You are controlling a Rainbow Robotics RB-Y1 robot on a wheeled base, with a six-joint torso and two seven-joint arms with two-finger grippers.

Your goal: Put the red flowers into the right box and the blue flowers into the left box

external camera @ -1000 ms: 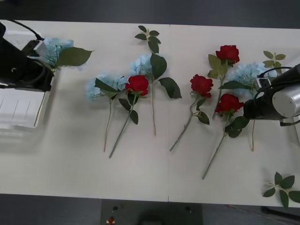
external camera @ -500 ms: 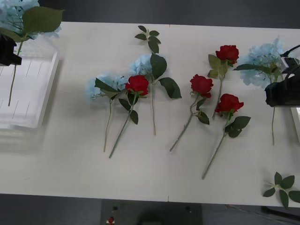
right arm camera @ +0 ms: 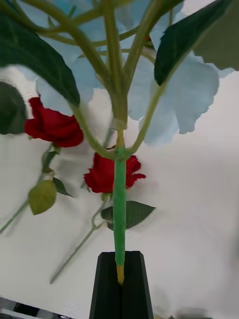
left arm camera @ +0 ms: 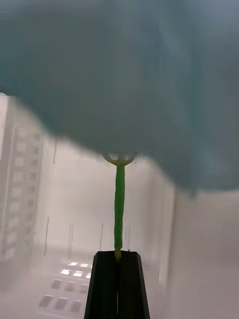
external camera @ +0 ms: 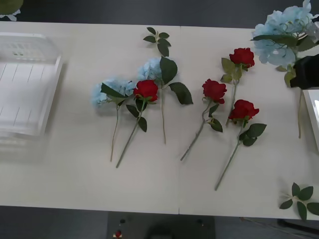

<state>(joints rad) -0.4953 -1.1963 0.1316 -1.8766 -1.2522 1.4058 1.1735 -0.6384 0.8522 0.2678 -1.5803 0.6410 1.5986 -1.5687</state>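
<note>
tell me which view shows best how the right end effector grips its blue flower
The right wrist view: the right end effector is shut on the blue flower's stem just below the head. The front view shows its head, leaves and hanging stem, and the arm's dark body at the right edge.

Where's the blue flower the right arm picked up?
In the front view it hangs at the far right, the blue flower shut in the right gripper, beyond the right box.

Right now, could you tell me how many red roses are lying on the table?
4: one left of centre beside two blue flowers, and three right of centre, at the back, middle and nearest.
</note>
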